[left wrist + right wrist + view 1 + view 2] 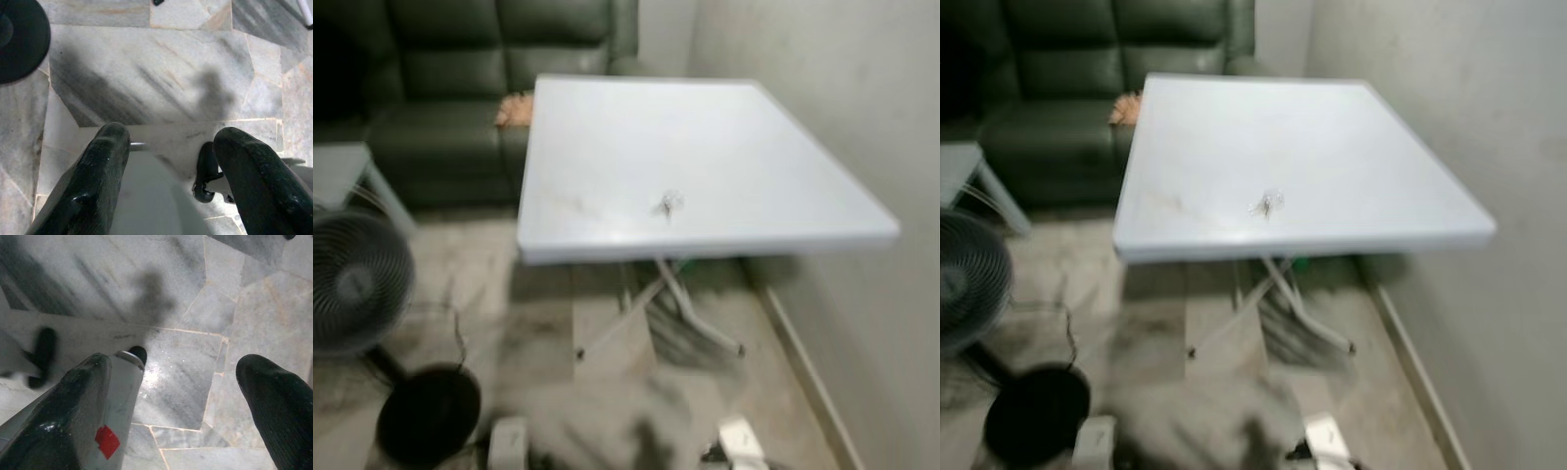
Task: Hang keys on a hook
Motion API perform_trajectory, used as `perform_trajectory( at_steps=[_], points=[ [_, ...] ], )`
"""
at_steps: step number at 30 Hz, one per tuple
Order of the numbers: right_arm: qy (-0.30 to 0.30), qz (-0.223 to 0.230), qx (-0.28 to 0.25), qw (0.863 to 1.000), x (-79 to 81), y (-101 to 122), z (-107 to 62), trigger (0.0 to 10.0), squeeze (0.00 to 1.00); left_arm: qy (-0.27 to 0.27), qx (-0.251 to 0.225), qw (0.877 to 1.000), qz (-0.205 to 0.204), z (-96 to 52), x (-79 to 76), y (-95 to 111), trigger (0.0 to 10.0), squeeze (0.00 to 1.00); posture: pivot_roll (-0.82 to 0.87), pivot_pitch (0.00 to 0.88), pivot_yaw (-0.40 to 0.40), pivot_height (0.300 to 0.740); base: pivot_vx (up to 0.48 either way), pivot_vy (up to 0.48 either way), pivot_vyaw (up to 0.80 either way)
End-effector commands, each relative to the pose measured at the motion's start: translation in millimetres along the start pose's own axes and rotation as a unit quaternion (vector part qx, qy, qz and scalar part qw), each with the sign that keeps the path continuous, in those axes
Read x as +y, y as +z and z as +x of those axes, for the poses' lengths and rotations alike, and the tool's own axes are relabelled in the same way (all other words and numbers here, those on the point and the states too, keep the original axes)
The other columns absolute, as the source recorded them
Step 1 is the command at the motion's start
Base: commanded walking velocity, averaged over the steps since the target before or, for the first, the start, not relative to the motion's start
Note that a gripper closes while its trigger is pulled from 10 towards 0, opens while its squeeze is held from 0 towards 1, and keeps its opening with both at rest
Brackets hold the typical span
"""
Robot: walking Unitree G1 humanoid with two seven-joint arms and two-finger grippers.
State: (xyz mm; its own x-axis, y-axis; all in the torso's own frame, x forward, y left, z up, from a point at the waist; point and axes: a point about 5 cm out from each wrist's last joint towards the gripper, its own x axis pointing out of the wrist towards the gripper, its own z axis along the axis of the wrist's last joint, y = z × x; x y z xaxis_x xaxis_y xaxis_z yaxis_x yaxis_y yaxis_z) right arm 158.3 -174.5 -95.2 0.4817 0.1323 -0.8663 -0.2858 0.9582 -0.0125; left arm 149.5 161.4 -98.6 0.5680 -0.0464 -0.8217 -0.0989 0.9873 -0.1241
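Left pincer (pixel 168 161) spread, right pincer (pixel 186 396) spread, keys (pixel 668 204) on table (pixel 607 147)

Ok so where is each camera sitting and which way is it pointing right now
Left eye, right eye: head camera, forward and down on the white table with keys, a fan alongside; both share this scene.
Left wrist: on the left arm, down at the marble floor past the open left gripper.
Right wrist: on the right arm, same floor, open right gripper.

Glossy white table (pixel 724 147); shiny metal keys (pixel 668 204); polished marble floor (pixel 161 63); dark leather-look sofa (pixel 460 59).
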Motion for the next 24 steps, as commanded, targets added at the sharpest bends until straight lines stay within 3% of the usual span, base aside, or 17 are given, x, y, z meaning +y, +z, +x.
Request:
perform_trajectory(
  at_steps=[1,13,20,22,24],
  points=[
    [0.004,-0.001,-0.009,1.0,4.3,6.1,1.8,10.0,0.0,0.013,-0.003,1.0,0.007,-1.1,8.9,1.1,10.0,0.0,-0.08,0.0,-0.058,0.74,0.0,0.0,0.0],
    [0.002,-0.024,-0.024,0.999,1.8,9.3,1.1,10.0,0.0,0.006,-0.036,0.999,0.024,-0.3,5.4,9.9,10.0,0.0,-0.07,0.0,-0.062,0.74,0.0,0.0,0.0],
    [-0.005,-0.012,-0.077,0.997,-6.9,30.3,0.6,10.0,0.0,-0.012,-0.11,0.993,0.036,2.6,-2.8,40.3,10.0,0.0,-0.07,0.0,-0.065,0.74,0.0,0.0,0.0],
    [-0.009,-0.014,-0.101,0.995,-12.8,40.6,-0.5,10.0,0.0,-0.032,-0.16,0.986,0.042,3.1,-12.1,60.6,10.0,0.0,-0.07,0.0,-0.065,0.74,0.0,0.0,0.0],
    [-0.012,-0.014,-0.113,0.993,-15.4,45.5,-1.1,10.0,0.0,-0.04,-0.179,0.982,0.043,2.9,-15.8,68.7,10.0,0.0,-0.07,0.0,-0.063,0.74,0.0,0.0,0.0]
  ],
)
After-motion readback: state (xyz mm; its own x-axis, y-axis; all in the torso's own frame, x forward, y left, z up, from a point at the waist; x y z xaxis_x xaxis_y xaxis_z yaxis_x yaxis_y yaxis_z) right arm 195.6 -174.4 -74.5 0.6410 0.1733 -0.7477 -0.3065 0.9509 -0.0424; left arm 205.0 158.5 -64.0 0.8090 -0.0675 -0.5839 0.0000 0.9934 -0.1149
